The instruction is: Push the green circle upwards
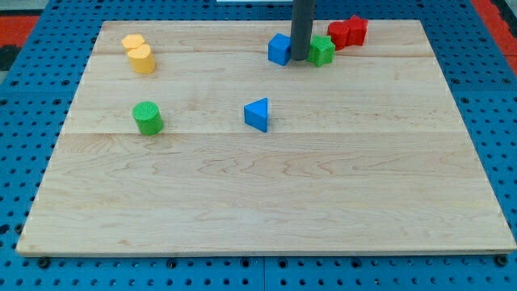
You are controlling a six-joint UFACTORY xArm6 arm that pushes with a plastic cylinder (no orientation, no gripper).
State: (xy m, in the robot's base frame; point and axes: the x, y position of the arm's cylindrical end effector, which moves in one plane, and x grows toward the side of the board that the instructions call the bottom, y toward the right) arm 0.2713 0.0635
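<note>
One dark rod ends in my tip (300, 58), a bare rod end with no jaws to open and nothing held, set at the far edge of the wooden board (266, 202) between a blue cube (279, 49) on its left and a green block (321, 51) on its right. Red blocks (348, 31) lie farther right, yellow blocks (139, 53) far left, a blue triangle (257, 114) near centre. The green circle (148, 118) sits well apart, left and nearer. Judged best: bring my tip to the circle's near side, centred, then push straight toward the far edge.

Green circle (148, 118), upright cylinder; view's left, seemingly apart from others
</note>
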